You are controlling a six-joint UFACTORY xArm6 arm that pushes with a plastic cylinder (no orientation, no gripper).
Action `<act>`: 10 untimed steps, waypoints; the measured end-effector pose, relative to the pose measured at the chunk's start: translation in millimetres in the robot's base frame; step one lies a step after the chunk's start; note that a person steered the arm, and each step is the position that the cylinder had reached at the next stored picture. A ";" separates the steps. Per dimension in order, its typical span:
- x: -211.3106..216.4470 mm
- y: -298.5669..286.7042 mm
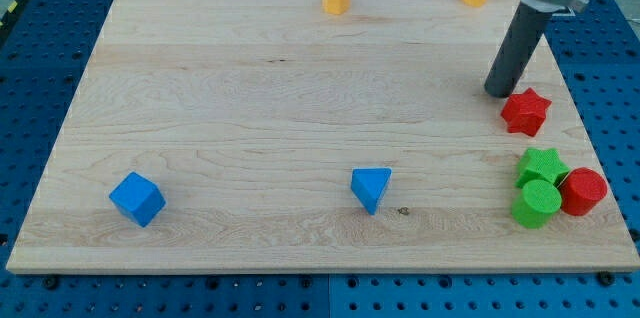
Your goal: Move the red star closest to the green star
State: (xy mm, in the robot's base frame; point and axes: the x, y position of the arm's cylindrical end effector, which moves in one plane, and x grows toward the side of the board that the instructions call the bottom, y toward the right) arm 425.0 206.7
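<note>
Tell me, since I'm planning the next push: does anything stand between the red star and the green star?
Nothing visible does. My tip sits just up-left of the red star-shaped block, and bare board separates it from the green star-shaped block below.

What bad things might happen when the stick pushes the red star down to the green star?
My tip sits just up-left of the red star, so an off-centre push might slide it toward the board's right edge instead. The green star touches a green cylinder and a red cylinder; a hard shove could scatter all three.
</note>
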 end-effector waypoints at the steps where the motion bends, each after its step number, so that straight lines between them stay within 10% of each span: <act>1: 26.0 17.8; 10: 62.7 46.1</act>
State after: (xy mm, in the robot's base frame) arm 487.7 252.8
